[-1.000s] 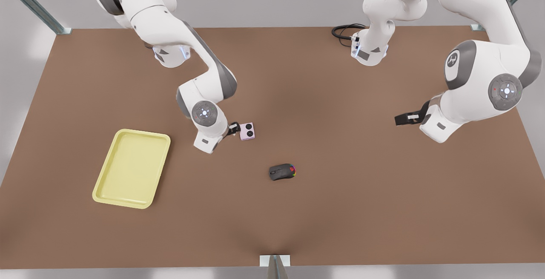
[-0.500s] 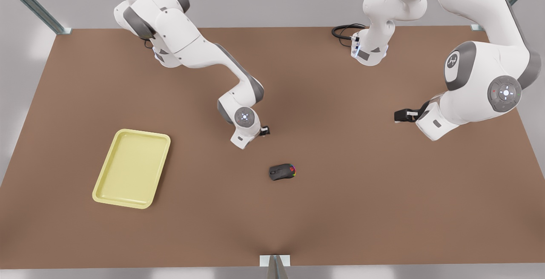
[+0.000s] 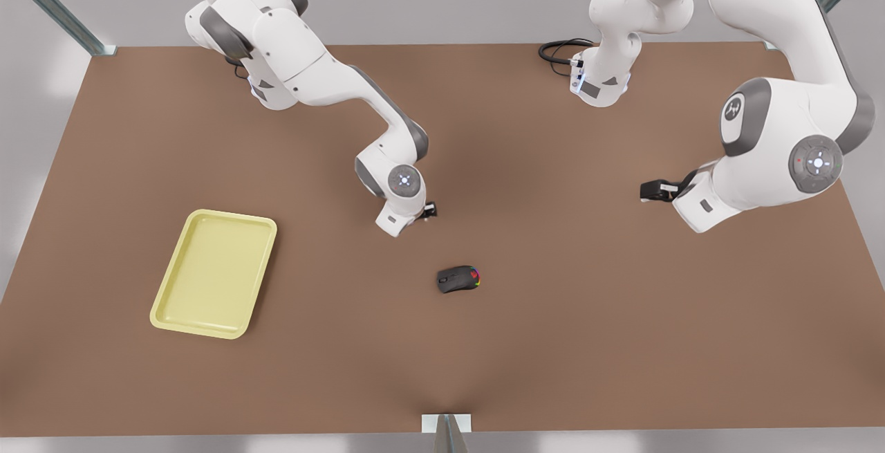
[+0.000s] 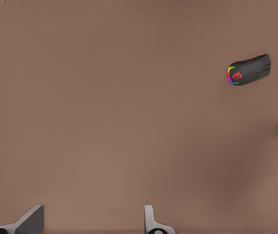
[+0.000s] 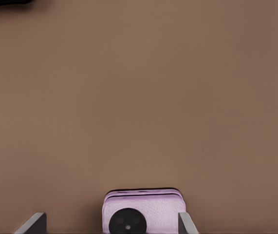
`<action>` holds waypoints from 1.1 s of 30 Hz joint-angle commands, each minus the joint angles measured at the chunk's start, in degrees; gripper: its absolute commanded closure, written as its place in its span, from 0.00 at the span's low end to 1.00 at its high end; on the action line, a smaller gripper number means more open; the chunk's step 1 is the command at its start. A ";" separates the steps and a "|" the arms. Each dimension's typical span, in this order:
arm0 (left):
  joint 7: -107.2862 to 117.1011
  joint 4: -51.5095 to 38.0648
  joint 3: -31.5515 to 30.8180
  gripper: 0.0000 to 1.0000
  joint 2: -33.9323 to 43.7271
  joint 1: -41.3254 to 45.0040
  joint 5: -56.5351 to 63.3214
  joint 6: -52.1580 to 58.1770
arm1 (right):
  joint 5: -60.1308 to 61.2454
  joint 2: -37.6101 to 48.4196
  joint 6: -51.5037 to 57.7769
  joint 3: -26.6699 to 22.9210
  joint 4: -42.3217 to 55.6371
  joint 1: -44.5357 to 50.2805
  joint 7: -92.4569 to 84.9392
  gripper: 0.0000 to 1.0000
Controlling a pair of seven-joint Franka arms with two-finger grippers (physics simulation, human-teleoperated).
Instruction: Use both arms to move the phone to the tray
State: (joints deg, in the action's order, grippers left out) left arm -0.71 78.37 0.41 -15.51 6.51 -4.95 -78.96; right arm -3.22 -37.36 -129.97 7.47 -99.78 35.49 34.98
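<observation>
Mouse (image 3: 458,278) lies near phone (image 5: 143,212), which right gripper (image 3: 429,211) straddles unclenched; left gripper (image 3: 648,191) waits released.

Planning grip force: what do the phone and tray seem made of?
The phone: lilac grained matte shell, perhaps leatherette or plastic; glossy lens. The tray: pale yellow, smooth, likely plastic; moulded rounded rim. The right gripper straddles the phone; the left gripper waits.
</observation>
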 commanded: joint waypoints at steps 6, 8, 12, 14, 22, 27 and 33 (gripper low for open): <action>-3.25 0.11 0.03 0.00 -0.14 0.00 0.03 -0.05 | -0.91 1.06 -1.43 0.00 -4.02 -0.86 -11.69 0.00; -3.25 0.03 0.03 0.00 -0.23 0.00 0.03 -0.05 | -0.74 0.89 -1.95 0.09 -3.76 -0.86 -11.86 0.00; -3.25 0.11 0.03 0.00 -0.23 0.00 0.03 -0.05 | -0.47 1.06 -5.29 1.76 -5.25 -2.01 -15.73 0.00; -3.25 0.11 0.03 0.00 -0.23 0.00 0.03 -0.05 | -0.47 1.68 -7.76 1.76 -7.63 -2.62 -17.22 0.00; -3.34 -0.33 -0.06 0.00 0.13 0.00 0.03 0.30 | -0.47 0.62 -10.39 1.85 -8.24 -2.80 -18.19 0.00; -3.07 -0.33 -0.06 0.00 0.39 0.00 -0.15 -0.14 | -0.47 0.36 -10.39 2.02 -9.12 -2.97 -17.22 0.02; -3.07 -0.33 0.11 0.00 0.30 0.00 0.56 0.04 | -0.39 0.62 -9.95 2.11 -9.03 -3.06 -17.14 0.18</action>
State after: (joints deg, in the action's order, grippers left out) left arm -3.46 78.06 0.52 -15.29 6.50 -4.53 -79.00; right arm -3.38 -36.82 -139.85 9.57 -108.88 32.40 20.97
